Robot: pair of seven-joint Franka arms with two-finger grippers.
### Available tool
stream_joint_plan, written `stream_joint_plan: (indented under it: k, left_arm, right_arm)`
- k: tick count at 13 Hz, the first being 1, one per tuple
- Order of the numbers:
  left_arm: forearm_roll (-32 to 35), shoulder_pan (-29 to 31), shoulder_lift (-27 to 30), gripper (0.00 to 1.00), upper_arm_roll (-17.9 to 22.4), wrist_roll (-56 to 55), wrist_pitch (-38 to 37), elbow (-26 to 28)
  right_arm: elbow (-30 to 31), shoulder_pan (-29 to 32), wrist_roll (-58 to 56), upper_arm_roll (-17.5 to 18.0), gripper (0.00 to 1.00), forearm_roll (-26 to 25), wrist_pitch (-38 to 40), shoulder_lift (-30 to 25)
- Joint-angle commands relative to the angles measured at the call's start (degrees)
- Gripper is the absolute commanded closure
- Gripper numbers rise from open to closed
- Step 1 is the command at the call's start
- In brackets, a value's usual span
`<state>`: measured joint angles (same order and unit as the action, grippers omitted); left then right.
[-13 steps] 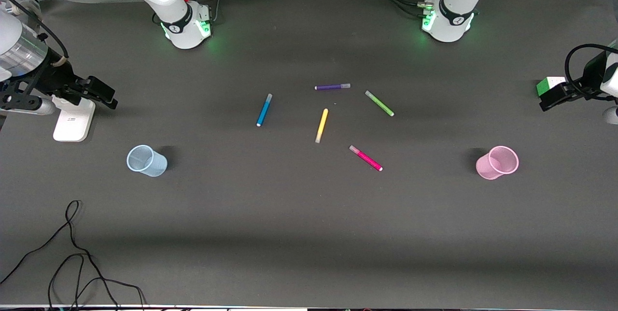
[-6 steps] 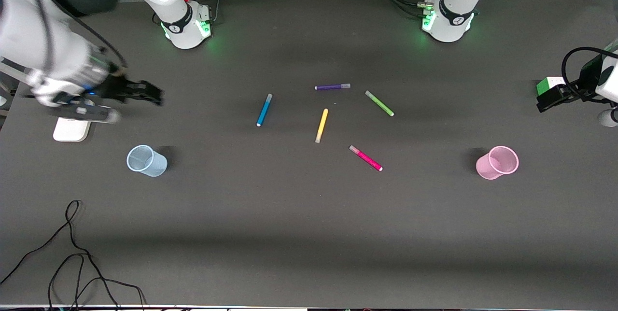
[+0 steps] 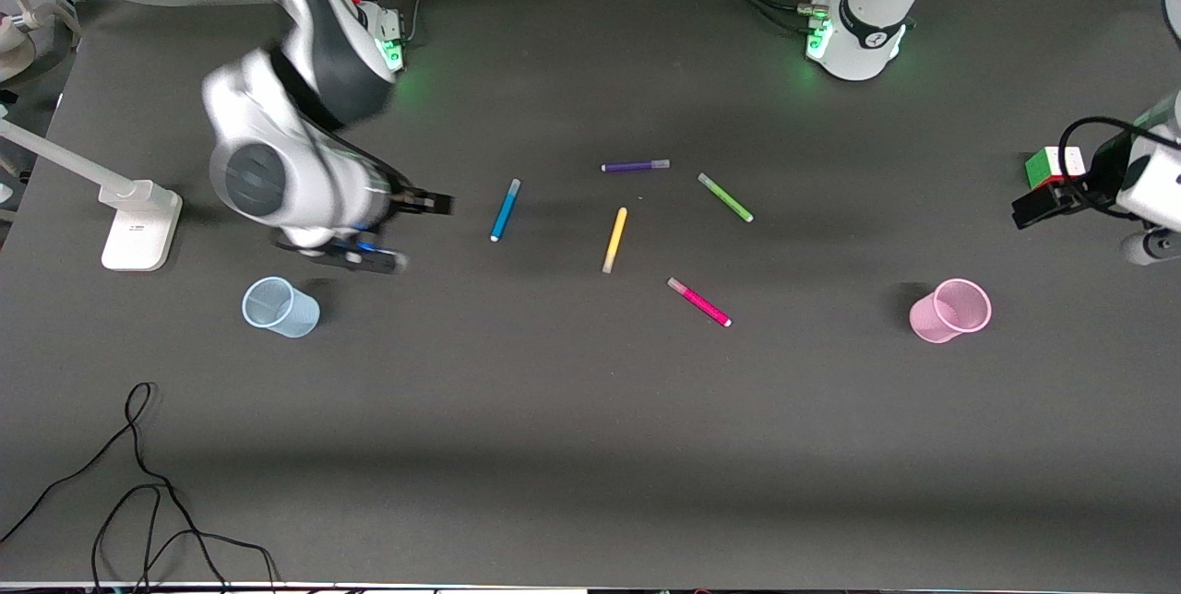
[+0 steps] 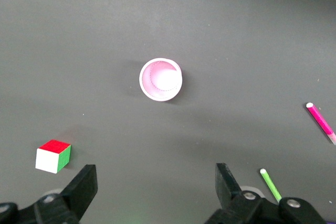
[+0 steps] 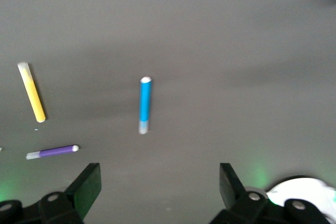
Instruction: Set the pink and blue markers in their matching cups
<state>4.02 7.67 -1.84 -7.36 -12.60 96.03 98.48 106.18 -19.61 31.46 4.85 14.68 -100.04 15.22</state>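
The blue marker (image 3: 504, 209) lies flat near the table's middle and also shows in the right wrist view (image 5: 145, 104). The pink marker (image 3: 698, 302) lies nearer the front camera; its end shows in the left wrist view (image 4: 321, 122). The light blue cup (image 3: 280, 307) stands upright toward the right arm's end. The light pink cup (image 3: 950, 310) stands toward the left arm's end and also shows in the left wrist view (image 4: 161, 79). My right gripper (image 3: 432, 204) (image 5: 157, 187) is open and empty, up beside the blue marker. My left gripper (image 3: 1031, 208) is open and empty, above the table near the pink cup (image 4: 156, 187).
A yellow pen (image 3: 614, 240), a purple pen (image 3: 635, 166) and a green pen (image 3: 725, 197) lie among the markers. A red, white and green cube (image 3: 1052, 166) sits by the left gripper. A white stand (image 3: 140, 225) and a loose black cable (image 3: 138, 483) are at the right arm's end.
My right arm has swung from its end of the table toward the middle, and its gripper now sits next to the blue marker. My left gripper shifted slightly. Markers and cups have not moved.
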Motion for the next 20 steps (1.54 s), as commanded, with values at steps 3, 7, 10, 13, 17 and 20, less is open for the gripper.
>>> stream_joint_plan:
  k: [3,7,10,13,17,20]
  left_arm:
    - [0.37,-5.02,-5.97,0.00,-0.38,-5.21,2.48,-1.01]
    - [0.37,-14.50,-13.61,0.00,-0.38,-23.65,7.14,-1.10]
    - [0.46,-21.71,-18.71,0.00,-0.38,-37.55,11.35,-1.10]
    - [0.29,-26.46,-23.89,0.00,-0.46,-48.62,15.22,-1.45]
    - [-5.85,-29.29,-32.24,0.01,-0.46,-60.50,20.95,-6.43]
    - [-6.31,-32.97,-38.31,0.02,-0.46,-70.44,22.87,-12.07]
  right_arm:
    - [11.66,-3.07,1.59,-0.28,0.00,3.69,-16.29,4.81]
    - [15.46,-4.74,1.59,-0.28,0.08,6.84,-25.90,8.59]
    - [16.17,-6.84,1.59,-0.28,0.20,9.57,-30.03,10.88]
    - [16.08,-7.73,1.59,-0.28,0.33,9.84,-32.93,12.46]
    - [16.08,-7.64,1.59,-0.28,0.81,9.84,-33.20,12.56]
    - [16.08,-7.64,1.59,-0.28,1.00,9.84,-33.29,12.29]
